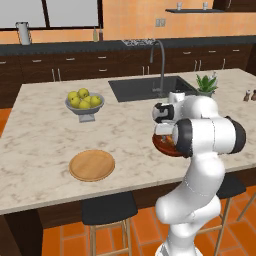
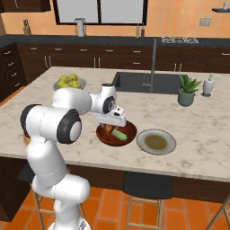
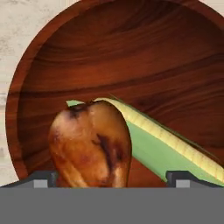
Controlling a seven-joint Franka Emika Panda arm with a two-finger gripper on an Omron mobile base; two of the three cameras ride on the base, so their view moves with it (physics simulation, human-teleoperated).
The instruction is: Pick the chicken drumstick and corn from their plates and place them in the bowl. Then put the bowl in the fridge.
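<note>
The dark reddish-brown wooden bowl (image 3: 131,43) sits near the island's front edge (image 2: 129,133) (image 1: 161,146). Inside it lie the chicken drumstick (image 3: 92,140) (image 2: 108,129) and, touching it, the yellow-green corn (image 3: 166,144) (image 2: 119,134). My gripper (image 3: 113,177) hangs just over the bowl (image 2: 112,122), open, its fingertips (image 3: 43,179) standing wide on either side of the drumstick and gripping nothing. The grey plate (image 2: 156,141) with brown sauce lies right of the bowl. The light-tan wooden plate (image 1: 92,165) lies bare to the left. The fridge is out of view.
A grey footed bowl of yellow-green fruit (image 1: 84,102) stands at the island's back left. The sink (image 1: 145,87) with its tall faucet (image 1: 161,62) is behind the bowl, a potted plant (image 2: 187,90) to its right. Black stools (image 1: 107,207) stand under the front edge.
</note>
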